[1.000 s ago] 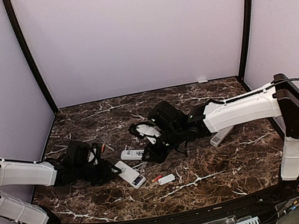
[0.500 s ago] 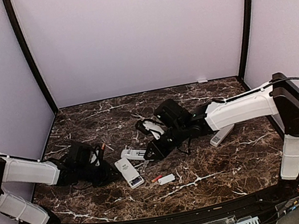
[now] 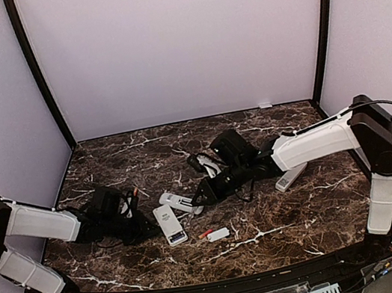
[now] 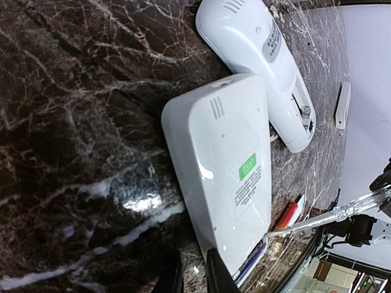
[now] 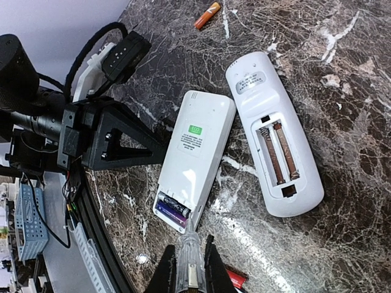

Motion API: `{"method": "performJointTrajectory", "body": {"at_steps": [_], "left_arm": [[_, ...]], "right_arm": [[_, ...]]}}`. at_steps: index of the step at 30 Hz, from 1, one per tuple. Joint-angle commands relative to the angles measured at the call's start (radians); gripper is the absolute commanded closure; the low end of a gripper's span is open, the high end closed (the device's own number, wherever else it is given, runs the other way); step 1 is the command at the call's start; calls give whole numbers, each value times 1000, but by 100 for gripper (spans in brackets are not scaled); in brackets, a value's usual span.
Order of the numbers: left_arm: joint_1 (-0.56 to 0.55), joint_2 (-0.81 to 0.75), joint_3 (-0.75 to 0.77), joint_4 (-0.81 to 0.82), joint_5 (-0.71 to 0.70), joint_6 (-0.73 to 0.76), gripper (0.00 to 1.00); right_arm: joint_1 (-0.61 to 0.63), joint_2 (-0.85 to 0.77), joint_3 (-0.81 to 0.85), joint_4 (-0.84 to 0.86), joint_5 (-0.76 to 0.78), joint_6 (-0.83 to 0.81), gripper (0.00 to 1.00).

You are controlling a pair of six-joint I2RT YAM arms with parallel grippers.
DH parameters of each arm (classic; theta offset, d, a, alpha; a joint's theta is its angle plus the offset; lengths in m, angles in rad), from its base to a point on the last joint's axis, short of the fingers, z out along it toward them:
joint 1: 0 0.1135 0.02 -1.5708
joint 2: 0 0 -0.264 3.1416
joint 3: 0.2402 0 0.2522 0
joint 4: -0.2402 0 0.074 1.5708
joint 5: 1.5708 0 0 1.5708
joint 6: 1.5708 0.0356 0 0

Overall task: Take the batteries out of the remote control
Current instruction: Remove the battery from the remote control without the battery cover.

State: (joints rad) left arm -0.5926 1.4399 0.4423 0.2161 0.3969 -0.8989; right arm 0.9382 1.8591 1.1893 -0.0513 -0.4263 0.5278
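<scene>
Lower centre, your right claw [image 5: 188, 257] clenches a clear plastic pick [image 5: 189, 243] by the bluish-purple battery [image 5: 171, 212] in the white green-stickered remote [image 5: 197, 152]; your left claw [image 4: 192, 270] shows no readable state.

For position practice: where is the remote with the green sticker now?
In the top view, the green-sticker remote lies left of centre, between the left gripper and the other white remote.
</scene>
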Motion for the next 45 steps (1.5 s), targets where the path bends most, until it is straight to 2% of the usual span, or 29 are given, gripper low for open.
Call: {"method": "performJointTrajectory", "body": {"at_steps": [1,11,23,27,33,39,45], "left_arm": [[5,7,-13,12,15,-1,85],[4,10,-18,25,23,-6,86],[4,14,-29,60,39,-16,86],[4,8,-34,66,39,-20,87],[4,-30,-40,67,30,-15,87],[4,-61,-34,74,34,2,82],[4,-42,-22,71,47,13,79]], "right_arm": [[-14,11,-43,47,-11,87,100],[-29,-27,-93,197,-30,231,100],[-32,-37,-100,281,-69,300,100],[-32,-55,-104,250,-43,283,100],[-25,-108,-86,117,50,177,100],[10,-99,-26,-37,133,87,100],[39,-74,-7,-25,135,78,100]]}}
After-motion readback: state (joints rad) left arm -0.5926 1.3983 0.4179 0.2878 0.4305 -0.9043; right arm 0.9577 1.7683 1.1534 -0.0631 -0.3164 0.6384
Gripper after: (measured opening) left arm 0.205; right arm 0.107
